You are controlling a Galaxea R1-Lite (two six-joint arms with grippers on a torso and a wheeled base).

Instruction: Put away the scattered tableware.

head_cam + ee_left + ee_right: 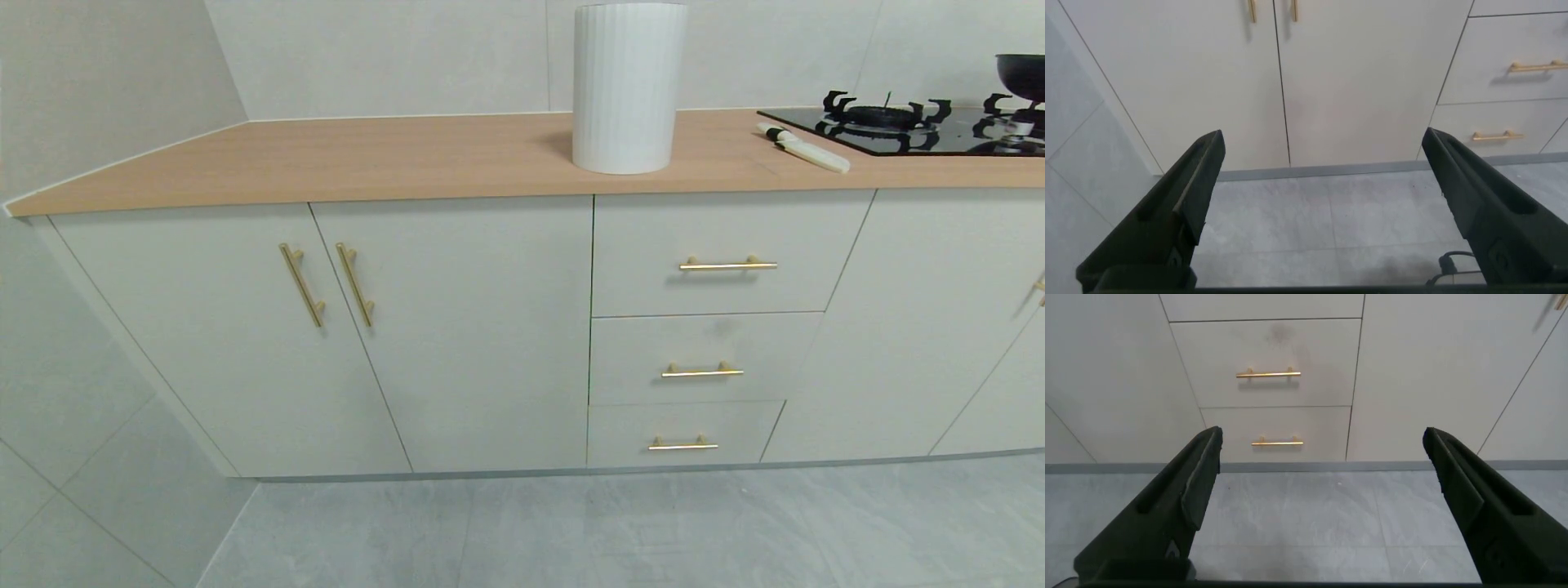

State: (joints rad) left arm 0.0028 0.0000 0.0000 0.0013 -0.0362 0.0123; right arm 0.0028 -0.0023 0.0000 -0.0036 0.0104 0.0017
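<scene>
A white knife with a black band (802, 148) lies on the wooden countertop (392, 155), just left of the black gas hob (914, 126). A tall white ribbed cylinder (627, 86) stands on the counter to the knife's left. Three drawers with gold handles sit below it: top (727, 265), middle (702, 372), bottom (682, 446). My left gripper (1323, 143) is open and empty, held low over the floor facing the double cabinet doors (1274, 73). My right gripper (1323, 441) is open and empty, facing the lower drawers (1269, 374).
A double-door cabinet with two vertical gold handles (326, 282) fills the left half of the counter front. A dark pan (1020, 73) sits on the hob at the far right. Grey tiled floor (571, 531) lies open before the cabinets; a wall (82, 98) closes the left side.
</scene>
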